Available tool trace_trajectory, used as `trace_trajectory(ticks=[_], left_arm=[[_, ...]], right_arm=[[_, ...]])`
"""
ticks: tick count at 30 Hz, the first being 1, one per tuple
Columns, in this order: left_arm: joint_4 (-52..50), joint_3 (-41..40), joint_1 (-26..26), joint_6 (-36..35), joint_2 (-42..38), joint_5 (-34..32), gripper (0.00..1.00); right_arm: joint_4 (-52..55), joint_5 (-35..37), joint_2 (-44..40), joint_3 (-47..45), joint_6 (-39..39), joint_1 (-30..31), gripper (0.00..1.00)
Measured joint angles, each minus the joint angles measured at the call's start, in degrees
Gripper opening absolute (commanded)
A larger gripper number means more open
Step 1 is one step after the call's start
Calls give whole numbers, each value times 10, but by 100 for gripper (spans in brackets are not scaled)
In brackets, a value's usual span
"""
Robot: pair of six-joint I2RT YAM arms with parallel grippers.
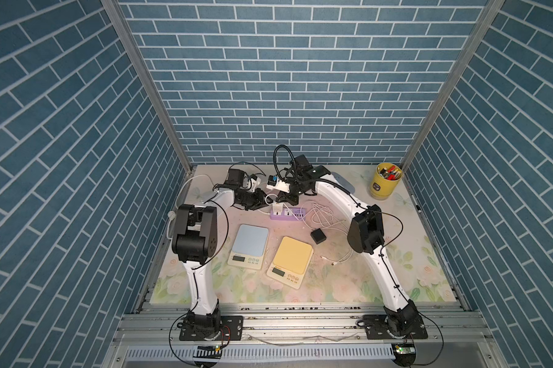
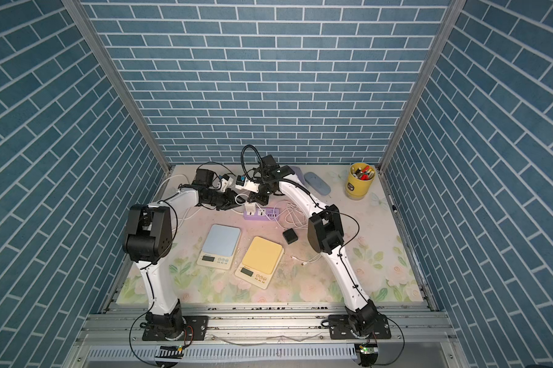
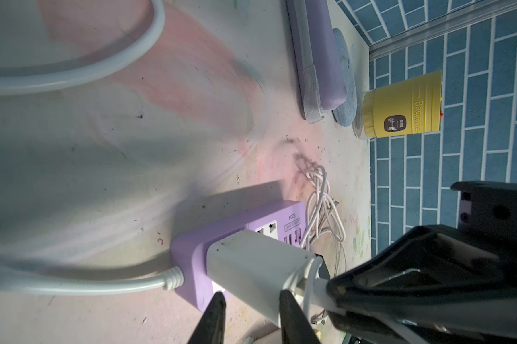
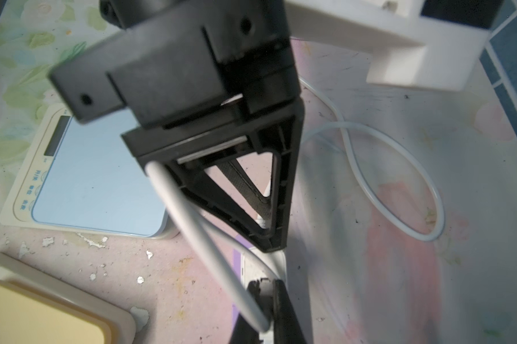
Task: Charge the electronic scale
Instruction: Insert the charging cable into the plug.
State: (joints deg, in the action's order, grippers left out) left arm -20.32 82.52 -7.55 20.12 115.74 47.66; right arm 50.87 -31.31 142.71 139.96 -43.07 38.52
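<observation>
Right claw (image 3: 330, 287) pinches the white cable (image 3: 321, 287) at the white charger (image 3: 251, 262), itself beside the part-open left claw (image 3: 250, 293), in the purple power strip (image 3: 221, 235) marked "S204". Nearer, blue scale (image 1: 249, 242) and yellow scale (image 1: 292, 255) sit on the floral tabletop (image 1: 412, 255); blue brick walls (image 1: 268, 95); far-right yellow tin (image 1: 385, 181) reads "Baguette".
</observation>
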Motion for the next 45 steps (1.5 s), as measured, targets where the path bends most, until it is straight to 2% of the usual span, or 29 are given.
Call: trace_trajectory(ticks=[18,26,28,29,30,31,33,34,35,36,38,45], left_arm=[[-19,21,-3,-12,10,-13,28],[-43,36,-3,-20,12,-22,28],[-53,42,-3,-24,13,-29,31],[-61,47,-3,-27,13,-35,34],[-66,50,-3,-32,13,-41,37],[-73,55,-3,-36,13,-47,39],[-90,66,-3,-48,12,-62,42],[-99,73,-3,-55,12,-69,43],[-110,82,-3,-62,12,-78,44],[-123,92,-3,-70,11,-86,46],[-147,112,-3,-89,4,-105,47],[-215,148,-2,-149,-70,-175,49]], right_arm=[[6,34,27,28,-9,7,0],[-39,46,-4,-44,-7,10,0],[-45,49,-8,-51,-4,11,0],[-48,50,-10,-53,-2,11,3],[-53,50,-14,-55,5,12,22],[-55,53,-17,-59,14,12,32],[-50,53,-19,-65,40,12,45],[-45,62,-19,-66,46,13,54],[-38,68,-19,-66,60,13,66],[-30,72,-17,-66,73,13,72],[-24,78,-16,-66,89,13,74],[-16,97,-39,-47,139,5,74]])
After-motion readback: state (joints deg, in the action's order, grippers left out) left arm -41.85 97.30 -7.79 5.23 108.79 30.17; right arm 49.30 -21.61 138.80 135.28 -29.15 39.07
